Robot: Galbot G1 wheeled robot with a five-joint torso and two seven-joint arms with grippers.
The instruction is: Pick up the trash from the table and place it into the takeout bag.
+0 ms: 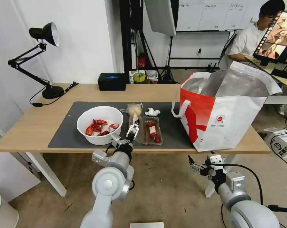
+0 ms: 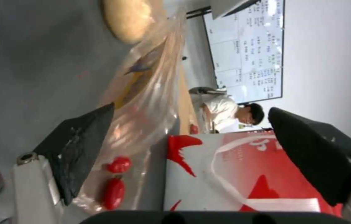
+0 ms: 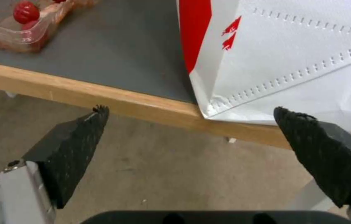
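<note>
table [image 1: 39, 126], dark mat [image 1: 67, 129]. white bowl [image 1: 99, 125] of red shells at the mat's 9 o'clock. left gripper [image 1: 133, 130], fingers apart, over the mat between bowl and clear tray [image 1: 152, 130]; knotted bag [image 1: 134, 110] at its 12 o'clock, one finger [image 2: 80, 149] just beside the plastic. tissue [image 1: 152, 111] at 12 o'clock of the tray. right gripper [image 1: 192, 162], fingers spread, empty, below the table edge. takeout bag [image 1: 226, 120] upright at 3 o'clock, mouth open.

Crayfish bowl [image 1: 100, 124], clear tray [image 1: 152, 130] beside upright takeout bag [image 1: 224, 109].
</note>
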